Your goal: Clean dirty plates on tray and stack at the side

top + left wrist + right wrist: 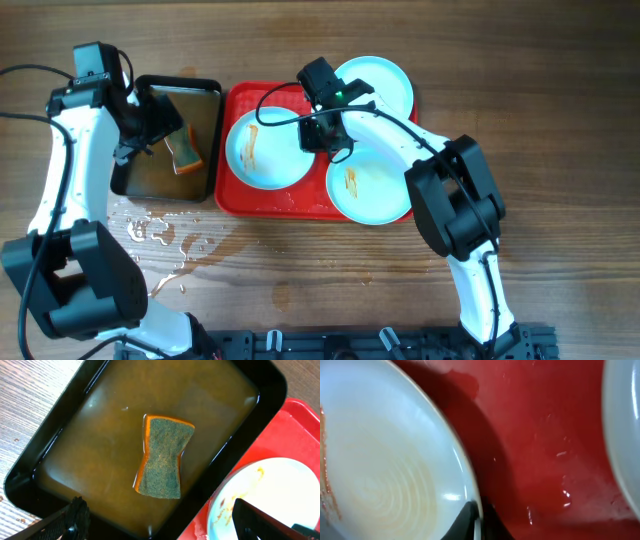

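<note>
A red tray [238,198] sits in the middle of the brown wooden desk [560,100]. It is shiny plastic with round corners and a raised edge, and it looks wet. Three round, smooth, pale plates lie on it.

The held plate [262,150] is on the tray's 9 o'clock side. It has an orange-brown smear. The right pincer [325,135] is at this plate's 3 o'clock edge. Its two dark tips are squeezed narrow with the thin rim between them.

The second plate [385,85] is at the tray's 1 o'clock corner and hangs over the tray's edge. It looks clean. The third plate [370,190] is at 5 o'clock and has a small smear too. The white right arm reaches across the tray between these two plates and hides a bit of red.

A black tray [205,85] sits just beside the red tray, at its 9 o'clock. It is full of muddy brown water [90,445]. A sponge [162,457] lies in the water. It is rough green on top, orange underneath, and pinched in at the middle.

The left pincer [157,510] hangs over the black tray, spread wide and holding nothing.

Water drops [150,230] shine on the desk at 6 o'clock from the black tray.
</note>
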Tool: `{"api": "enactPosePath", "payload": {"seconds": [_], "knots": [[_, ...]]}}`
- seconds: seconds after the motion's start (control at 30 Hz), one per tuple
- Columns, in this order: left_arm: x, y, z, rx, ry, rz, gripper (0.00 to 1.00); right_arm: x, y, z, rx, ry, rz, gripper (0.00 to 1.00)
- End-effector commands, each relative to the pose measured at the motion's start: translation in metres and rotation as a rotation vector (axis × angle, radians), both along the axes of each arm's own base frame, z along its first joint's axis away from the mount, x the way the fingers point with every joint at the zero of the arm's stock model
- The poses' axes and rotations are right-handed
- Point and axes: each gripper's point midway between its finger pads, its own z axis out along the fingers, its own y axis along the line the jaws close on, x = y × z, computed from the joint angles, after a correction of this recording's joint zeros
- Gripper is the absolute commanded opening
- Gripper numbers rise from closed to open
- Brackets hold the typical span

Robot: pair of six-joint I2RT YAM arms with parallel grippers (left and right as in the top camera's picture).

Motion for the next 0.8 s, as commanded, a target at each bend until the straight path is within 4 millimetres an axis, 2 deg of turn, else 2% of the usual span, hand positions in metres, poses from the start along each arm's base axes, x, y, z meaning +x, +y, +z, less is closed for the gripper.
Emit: {"api": "enactPosePath", "payload": {"seconds": [0.0,0.07,0.13,0.2,0.3,0.43,0.53,0.63,0.7,0.77], "knots": [[0.003,0.004,-0.007,0.004,0.017,0.014,0.87,-0.014,-0.003,-0.024,-0.03,0.075,-0.028,0.04],[0.003,0.003,-0.018,-0.007,0.044,0.011,0.79,-0.013,-0.004,-0.024,-0.029,0.073,-0.026,0.04],[0.005,-0.003,-0.03,-0.046,0.066,-0.008,0.63,-0.012,-0.002,-0.024,-0.014,0.073,-0.023,0.04],[0.01,-0.008,-0.042,-0.081,0.072,-0.02,0.51,-0.012,0.001,-0.023,0.001,0.072,-0.017,0.04],[0.025,-0.022,-0.056,-0.147,0.032,-0.121,0.51,-0.011,0.001,-0.022,0.004,0.066,-0.013,0.04],[0.027,-0.021,-0.08,-0.144,0.063,-0.163,0.46,-0.011,0.001,-0.022,0.002,0.061,0.01,0.04],[0.027,-0.021,-0.096,-0.145,0.087,-0.189,0.36,-0.009,0.0,-0.022,0.004,0.057,0.005,0.04],[0.027,-0.021,-0.103,-0.142,0.097,-0.21,0.28,-0.008,0.001,-0.022,0.006,0.054,0.005,0.05],[0.029,-0.016,-0.105,-0.116,0.093,-0.209,0.12,-0.008,0.001,-0.022,0.005,0.055,0.005,0.06],[0.03,-0.012,-0.106,-0.091,0.094,-0.204,0.11,-0.008,0.001,-0.022,0.005,0.055,0.005,0.06]]}}
